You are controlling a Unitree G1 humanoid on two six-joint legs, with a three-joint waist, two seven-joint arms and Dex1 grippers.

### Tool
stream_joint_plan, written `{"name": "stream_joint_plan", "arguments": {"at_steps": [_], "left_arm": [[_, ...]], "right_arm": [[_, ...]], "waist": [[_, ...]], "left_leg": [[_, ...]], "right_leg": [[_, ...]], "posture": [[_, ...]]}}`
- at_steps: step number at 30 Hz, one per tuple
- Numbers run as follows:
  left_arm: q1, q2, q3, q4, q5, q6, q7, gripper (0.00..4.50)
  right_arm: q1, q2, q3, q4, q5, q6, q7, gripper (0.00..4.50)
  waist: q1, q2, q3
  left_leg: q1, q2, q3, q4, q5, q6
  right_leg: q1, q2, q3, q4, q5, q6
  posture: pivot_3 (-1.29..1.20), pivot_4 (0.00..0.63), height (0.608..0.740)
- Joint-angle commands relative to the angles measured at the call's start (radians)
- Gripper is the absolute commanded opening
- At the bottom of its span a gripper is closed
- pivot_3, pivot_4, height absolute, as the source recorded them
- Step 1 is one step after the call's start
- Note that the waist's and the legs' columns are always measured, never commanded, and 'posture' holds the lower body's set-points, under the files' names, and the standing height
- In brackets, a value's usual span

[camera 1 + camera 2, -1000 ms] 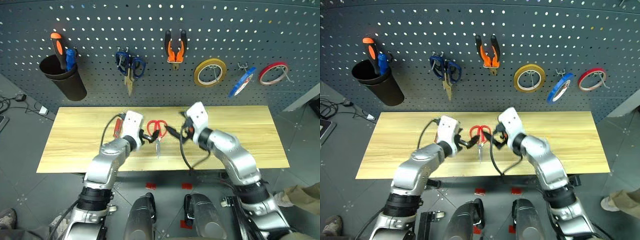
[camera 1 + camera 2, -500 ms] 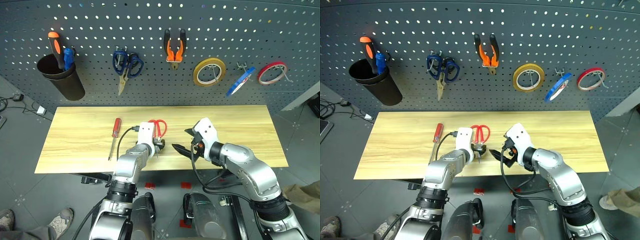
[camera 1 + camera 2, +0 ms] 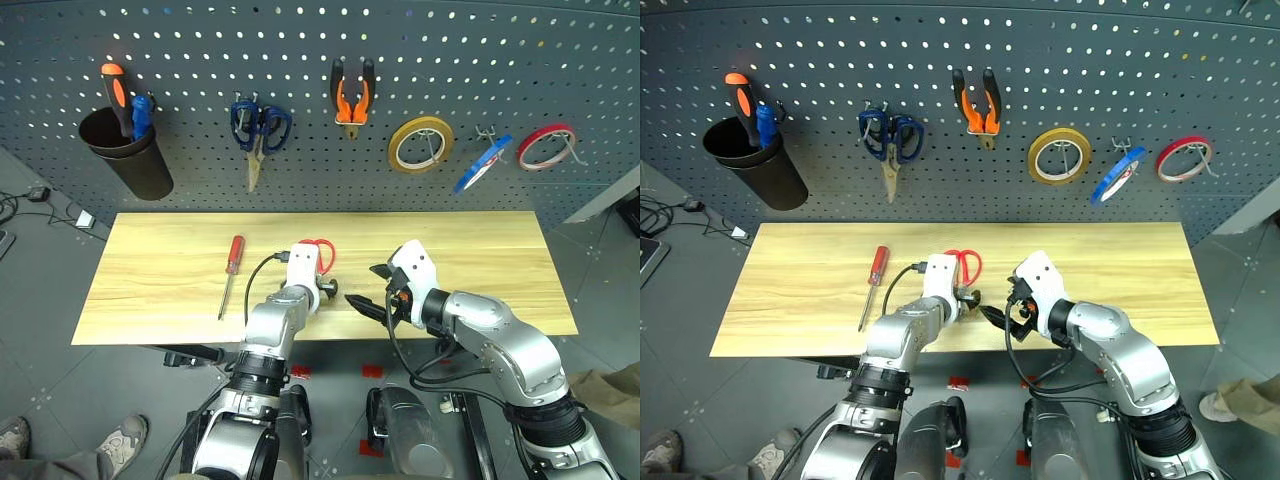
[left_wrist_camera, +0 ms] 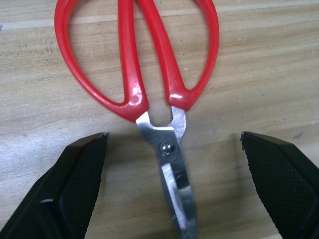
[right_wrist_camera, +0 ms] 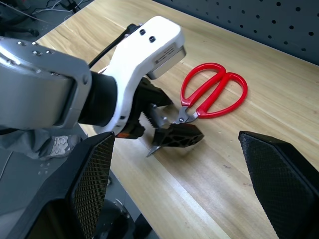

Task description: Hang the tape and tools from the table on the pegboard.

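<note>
Red-handled scissors (image 4: 139, 59) lie flat on the table (image 3: 480, 260), handles toward the pegboard (image 3: 560, 60). My left gripper (image 4: 173, 137) is open and low over them, one finger on each side of the blades near the pivot. My right gripper (image 3: 365, 302) is open just to the right, pointing at the left one and holding nothing. A slim red-handled screwdriver (image 3: 230, 272) lies further left on the table. The orange-and-black pliers (image 3: 350, 95) and the blue tape (image 3: 482, 163) hang on the pegboard.
Blue-handled scissors (image 3: 258, 128), a yellow roll (image 3: 420, 145) and a red roll (image 3: 546, 146) also hang on the board. A black cup (image 3: 125, 155) at its left holds an orange-handled screwdriver. Both grippers work close to the table's front edge.
My left gripper has swung right and down from beside the screwdriver to straddle the scissors' blades. My right gripper has drawn back a little toward the front edge.
</note>
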Motion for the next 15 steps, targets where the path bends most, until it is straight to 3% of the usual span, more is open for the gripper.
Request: {"name": "stream_joint_plan", "arguments": {"at_steps": [1, 5, 15], "left_arm": [[0.018, -0.028, 0.034, 0.074, -0.017, 0.054, 0.009, 4.32], [0.013, -0.053, 0.068, 0.104, -0.032, 0.082, 0.005, 3.36], [0.012, -0.057, 0.096, 0.142, -0.038, 0.093, -0.011, 0.26]], "right_arm": [[0.012, -0.001, -0.023, -0.055, 0.041, 0.012, 0.004, 4.28], [0.008, -0.007, -0.022, -0.055, 0.055, 0.02, 0.002, 4.29], [0.013, -0.017, -0.029, -0.066, 0.079, 0.044, -0.001, 4.29]], "waist": [[0.0, 0.0, 0.0], [0.0, 0.0, 0.0], [0.004, 0.001, 0.0]], "left_leg": [[0.0, 0.0, 0.0, 0.0, 0.0, 0.0], [0.0, 0.0, 0.0, 0.0, 0.0, 0.0], [0.003, 0.0, -0.003, 0.0, -0.001, 0.002]], "right_leg": [[0.0, 0.0, 0.0, 0.0, 0.0, 0.0], [0.001, 0.0, 0.0, 0.0, 0.0, 0.0], [0.007, 0.0, -0.004, -0.004, 0.0, 0.001]], "posture": [[-0.23, 0.334, 0.74], [-0.23, 0.334, 0.74], [-0.25, 0.332, 0.74]]}}
